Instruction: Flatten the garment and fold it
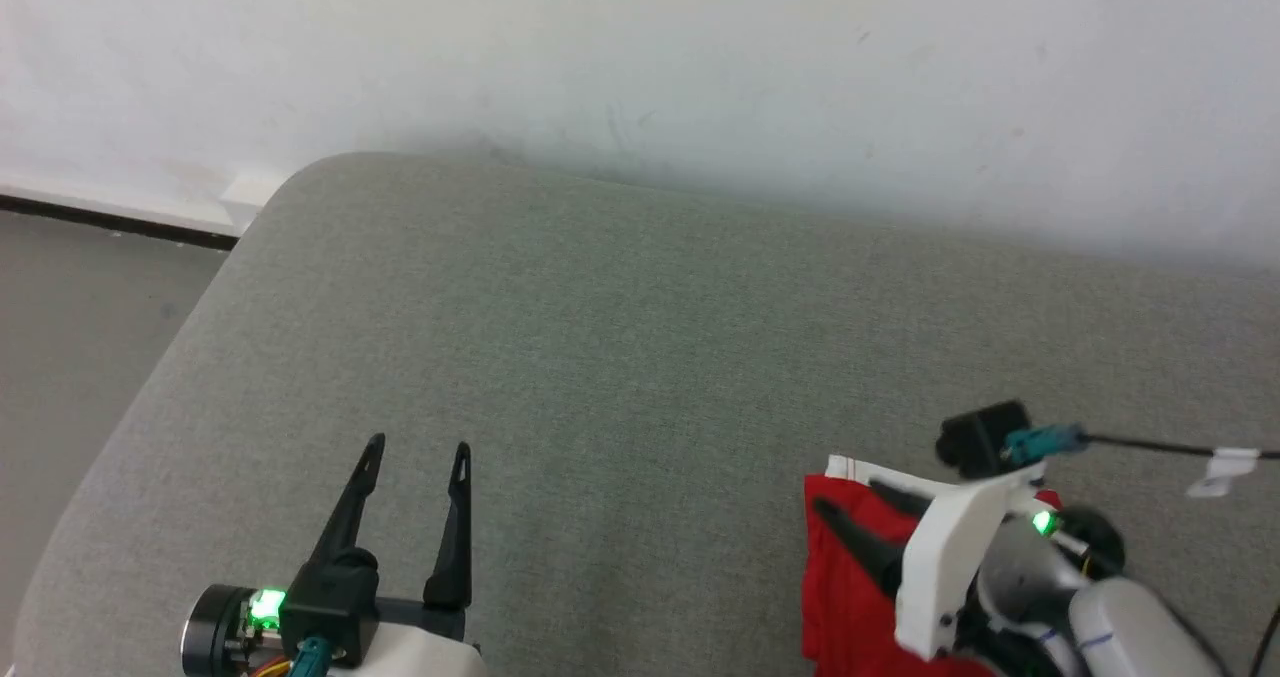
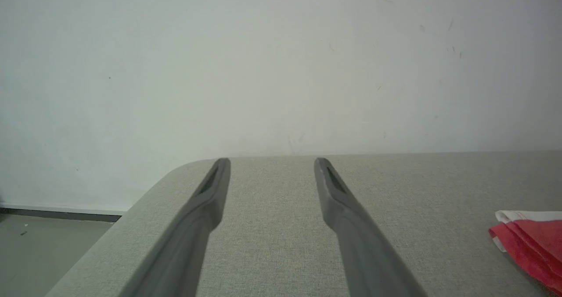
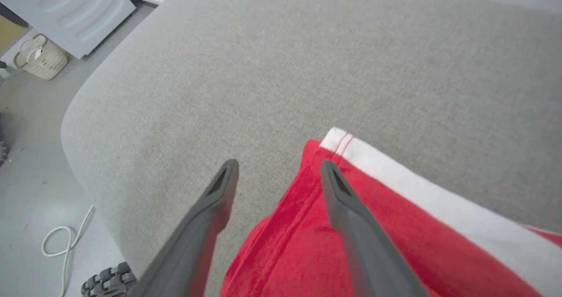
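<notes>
Both gape wide: left claw (image 1: pixel 418 447) well aside, right claw (image 3: pixel 279 163) straddling the garment's (image 3: pixel 417 235) left edge; garment runs away from the robot, white hem farthest.

Found the left gripper (image 1: pixel 418 447) with its two dark fingers spread, set over bare grey upholstery (image 1: pixel 640 357). Saw the right gripper (image 1: pixel 846 494) well off to that claw's right, fingers likewise parted and angled back toward the left claw, lying across the garment (image 1: pixel 845 597). Noted red cloth beneath and behind the right claw, its edge white just beyond the fingertips. Spotted a dark cable (image 1: pixel 1140 445) with a white tag (image 1: pixel 1225 469) trailing away from the right claw's wrist. Made out a pale wall (image 1: pixel 640 57) far beyond both claws, and grey floor (image 1: pixel 80 307) out past the left claw.
</notes>
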Robot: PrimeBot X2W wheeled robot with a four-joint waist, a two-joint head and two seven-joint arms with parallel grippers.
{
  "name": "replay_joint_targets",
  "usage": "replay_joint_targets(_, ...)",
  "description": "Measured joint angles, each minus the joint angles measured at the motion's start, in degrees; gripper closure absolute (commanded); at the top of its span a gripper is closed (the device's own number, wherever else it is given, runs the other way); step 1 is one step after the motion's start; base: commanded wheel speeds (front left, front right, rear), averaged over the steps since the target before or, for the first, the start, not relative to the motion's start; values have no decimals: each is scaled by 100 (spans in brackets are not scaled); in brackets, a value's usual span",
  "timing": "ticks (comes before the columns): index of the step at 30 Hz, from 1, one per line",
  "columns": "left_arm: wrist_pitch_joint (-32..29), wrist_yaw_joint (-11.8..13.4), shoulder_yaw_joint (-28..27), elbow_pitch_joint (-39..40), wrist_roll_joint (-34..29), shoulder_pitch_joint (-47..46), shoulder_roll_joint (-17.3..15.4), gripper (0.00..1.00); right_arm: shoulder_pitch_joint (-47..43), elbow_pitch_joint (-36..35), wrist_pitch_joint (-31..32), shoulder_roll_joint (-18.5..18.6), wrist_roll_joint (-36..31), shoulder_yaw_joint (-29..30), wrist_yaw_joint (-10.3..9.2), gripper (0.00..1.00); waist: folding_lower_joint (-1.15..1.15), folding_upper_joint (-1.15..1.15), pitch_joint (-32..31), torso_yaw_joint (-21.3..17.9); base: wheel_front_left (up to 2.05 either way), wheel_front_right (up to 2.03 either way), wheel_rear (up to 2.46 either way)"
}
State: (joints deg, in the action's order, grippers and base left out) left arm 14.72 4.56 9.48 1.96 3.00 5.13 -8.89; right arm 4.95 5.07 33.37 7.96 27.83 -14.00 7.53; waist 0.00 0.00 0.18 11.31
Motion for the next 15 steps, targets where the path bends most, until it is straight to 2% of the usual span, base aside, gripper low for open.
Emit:
replay_joint_targets(4, 0, -44, -34, 9, -1, -52, -1, 0, 450, -121, -644, 425, -122, -60, 0, 0, 0, 0, -37, -145, 0, 0, 0)
replay_joint_targets(10, 0, -76, -67, 62, 1, -58, 51, 0, 909, -20, -1958, 1301, -914, 134, 0, 0, 0, 0, -72, -381, 0, 0, 0)
replay_joint_targets(13, 1, -102, -87, 85, 2, -58, 88, 0, 922, 103, -2518, 1537, -1316, 459, 1, 0, 0, 0, -68, -492, 0, 0, 0)
replay_joint_targets(15, 0, -123, -98, 94, 7, -58, 122, 0, 897, 123, -2906, 1566, -1501, 753, 1, 0, 0, 0, -58, -559, 0, 0, 0)
